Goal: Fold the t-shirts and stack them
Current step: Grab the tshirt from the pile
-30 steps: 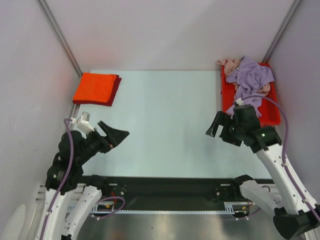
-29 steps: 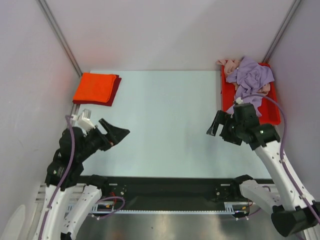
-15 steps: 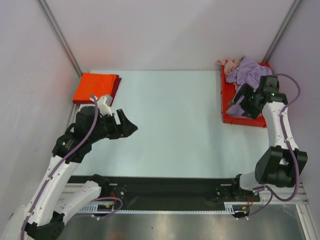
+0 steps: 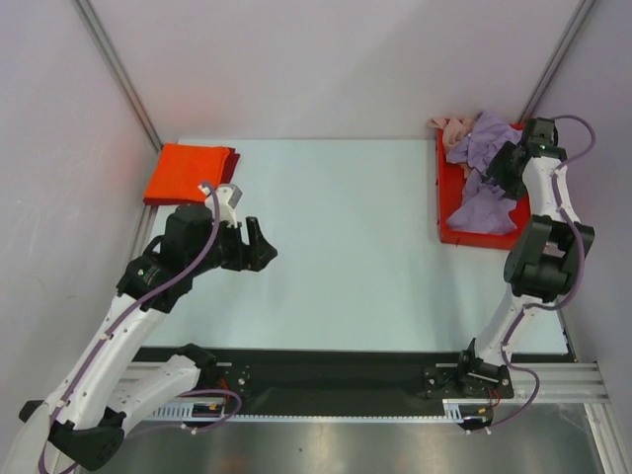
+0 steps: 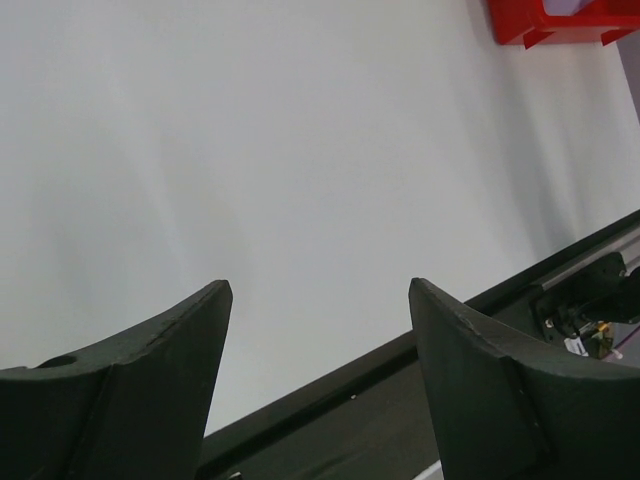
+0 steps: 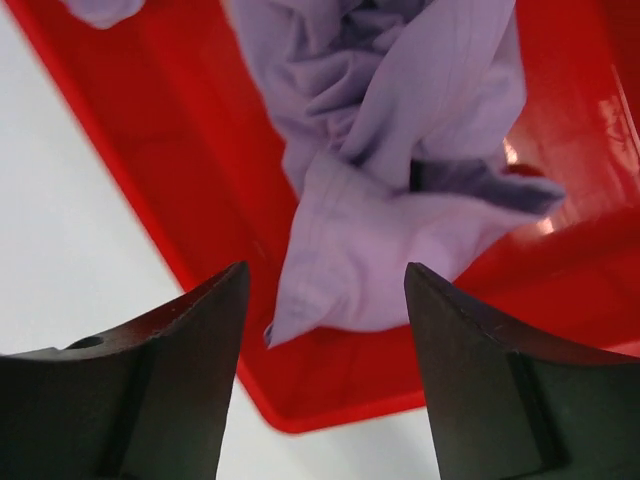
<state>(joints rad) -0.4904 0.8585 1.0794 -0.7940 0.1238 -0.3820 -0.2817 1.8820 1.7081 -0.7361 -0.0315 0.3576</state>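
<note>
Since a second ago: the right arm has swung off mid-table to the far right corner, and the right gripper (image 4: pixel 504 170) now hangs over the tray. The left arm has reached forward and inward, carrying the left gripper (image 4: pixel 257 247) further out over the table.

The large lavender-purple cloth t-shirt (image 6: pixel 400 150) lies crumpled in the rigid red plastic tray (image 6: pixel 150 190). It is bunched in folds, with one hemmed lobe drooping toward a tray wall. The right gripper is directly above that lobe, jaws spread wide to either side of it, nothing pinched. Whether it touches the cloth or hangs just above it, cannot tell.

Handling, my judgement: light and limp, with no stiffness. It will drape and trail when lifted, and may catch the tray rim or drag its neighbour. The best hold looks like the thick doubled hem lobe, pinched through several layers rather than one thin one.

The pale pink crumpled cloth shirt (image 4: pixel 452 126) sits at the tray's far-left corner, spilling over the rim and touching the lavender one.

The folded orange-red cloth shirt (image 4: pixel 188 173) lies on a dark red cloth shirt (image 4: pixel 234 158), far left on the pale table (image 4: pixel 346 217).

The left gripper (image 5: pixel 318 290) is wide apart and empty, over bare table.
</note>
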